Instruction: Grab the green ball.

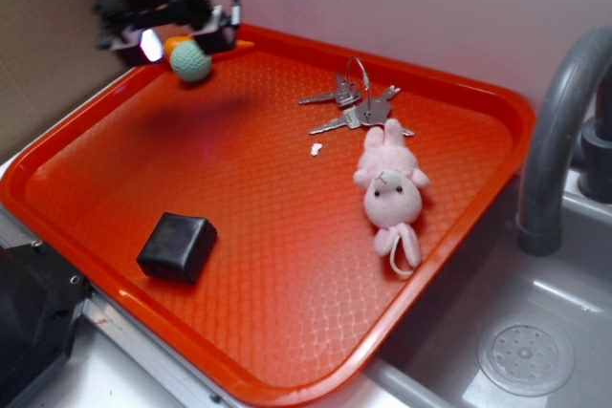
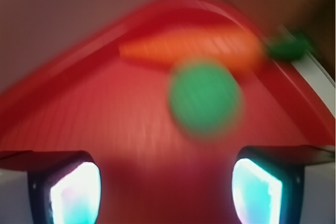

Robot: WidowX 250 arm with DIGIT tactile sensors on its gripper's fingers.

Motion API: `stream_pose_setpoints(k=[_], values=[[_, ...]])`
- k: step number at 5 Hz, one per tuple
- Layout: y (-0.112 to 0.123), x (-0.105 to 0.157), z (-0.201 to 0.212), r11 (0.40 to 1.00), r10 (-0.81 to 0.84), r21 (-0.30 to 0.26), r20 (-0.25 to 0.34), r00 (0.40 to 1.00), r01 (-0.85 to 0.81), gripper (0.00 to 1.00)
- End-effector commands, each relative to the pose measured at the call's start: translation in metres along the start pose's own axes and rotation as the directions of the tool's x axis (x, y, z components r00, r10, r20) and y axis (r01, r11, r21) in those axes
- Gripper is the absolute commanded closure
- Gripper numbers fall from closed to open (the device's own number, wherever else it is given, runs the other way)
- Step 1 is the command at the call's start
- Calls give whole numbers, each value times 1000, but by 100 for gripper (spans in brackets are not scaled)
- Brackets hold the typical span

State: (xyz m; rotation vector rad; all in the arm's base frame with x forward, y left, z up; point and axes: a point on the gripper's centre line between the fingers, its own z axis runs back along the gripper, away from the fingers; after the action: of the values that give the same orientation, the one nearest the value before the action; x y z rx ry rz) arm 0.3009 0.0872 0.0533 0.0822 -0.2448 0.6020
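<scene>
Wrist view: tool (image 2: 165, 192) open; pale mint-green knitted ball (image 2: 205, 98) lies ahead, unheld, beside orange toy carrot (image 2: 194, 48) at red plastic tray's (image 1: 287, 265) far corner.

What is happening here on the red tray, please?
A robot arm is at the far corner of the red tray, with its gripper open and the green ball just ahead of the fingers, not yet held. An orange toy carrot lies right behind the ball, by the rim. Elsewhere on the tray, untouched, lie a bunch of keys, a pink plush bunny and a black block.
</scene>
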Motion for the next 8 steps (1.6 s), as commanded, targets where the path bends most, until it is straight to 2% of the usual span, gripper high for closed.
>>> stream_pose_setpoints(k=[1, 2, 3, 5, 6, 7, 8], values=[[39, 31, -24, 996, -4, 90, 28, 1000, 1, 0], [49, 20, -26, 993, -42, 110, 26, 999, 39, 0], [45, 13, -27, 988, -99, 121, 27, 995, 95, 100], [37, 13, -26, 977, -160, 149, 30, 987, 154, 100], [28, 10, 2, 967, -241, 79, -35, 970, 243, 100], [20, -2, 42, 956, -293, 16, -19, 956, 293, 100], [15, -35, 102, 941, -337, -52, -27, 941, 335, 100]])
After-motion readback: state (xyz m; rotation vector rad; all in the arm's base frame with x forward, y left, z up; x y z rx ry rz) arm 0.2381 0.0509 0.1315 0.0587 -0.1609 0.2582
